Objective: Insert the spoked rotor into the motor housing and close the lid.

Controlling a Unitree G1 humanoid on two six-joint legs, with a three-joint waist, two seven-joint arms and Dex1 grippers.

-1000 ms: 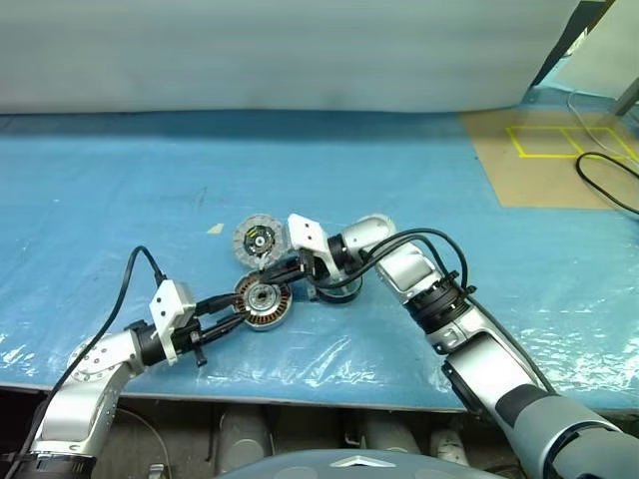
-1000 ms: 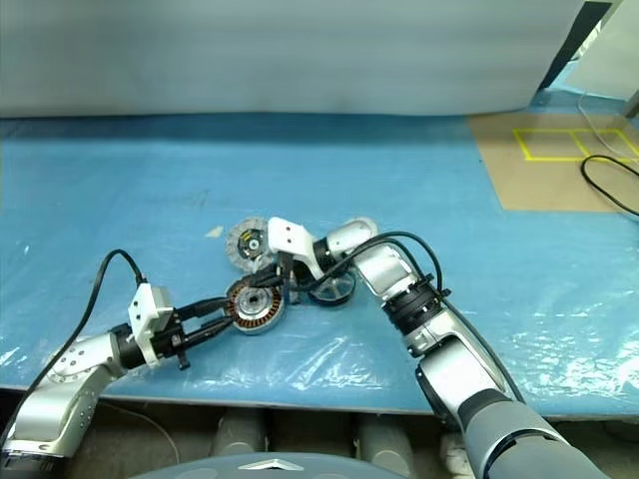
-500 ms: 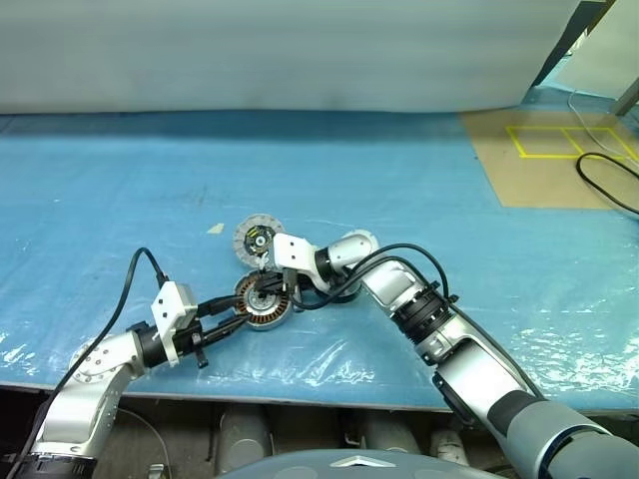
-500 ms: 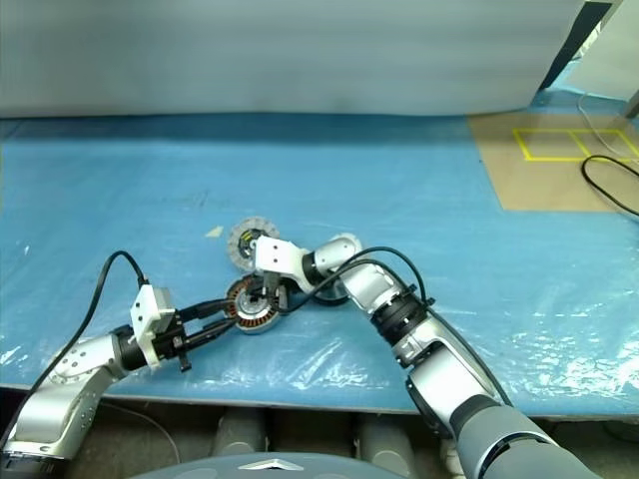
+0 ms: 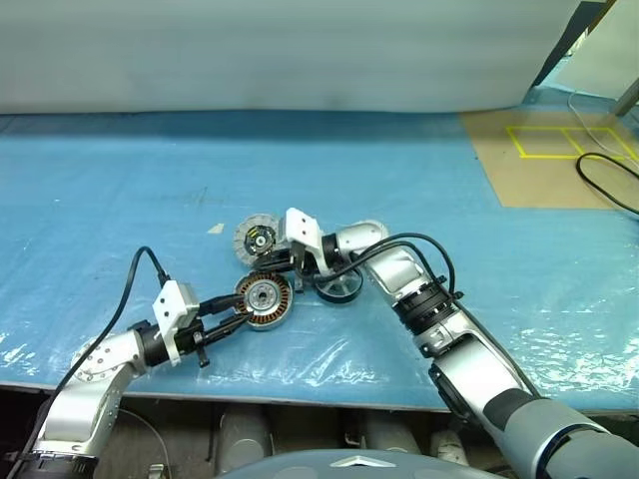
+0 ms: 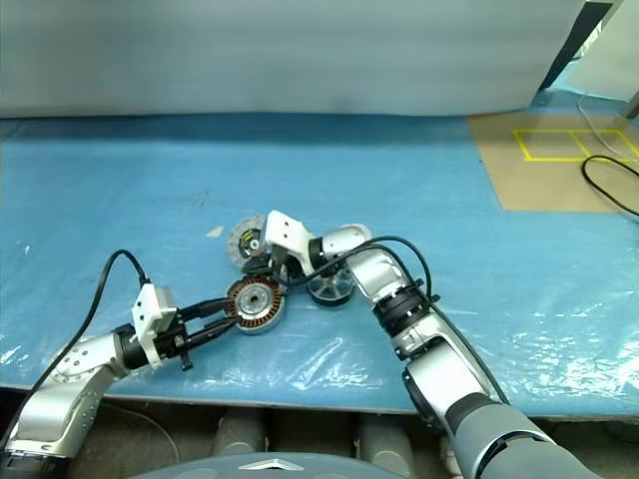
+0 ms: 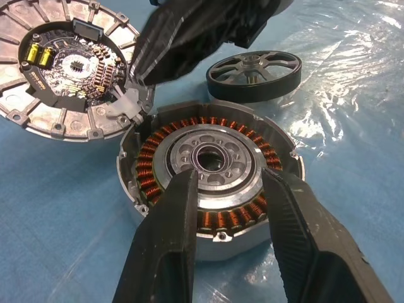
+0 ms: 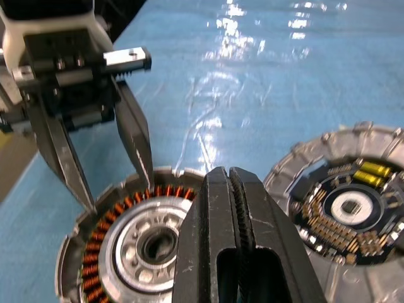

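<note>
Your left tool reaches over the motor housing wall with part-open fingers; the right tool, clamped empty, hovers over it. The spoked rotor lies beside on the tabletop: rigid, probably hefty metal, so grip across its rim.
</note>
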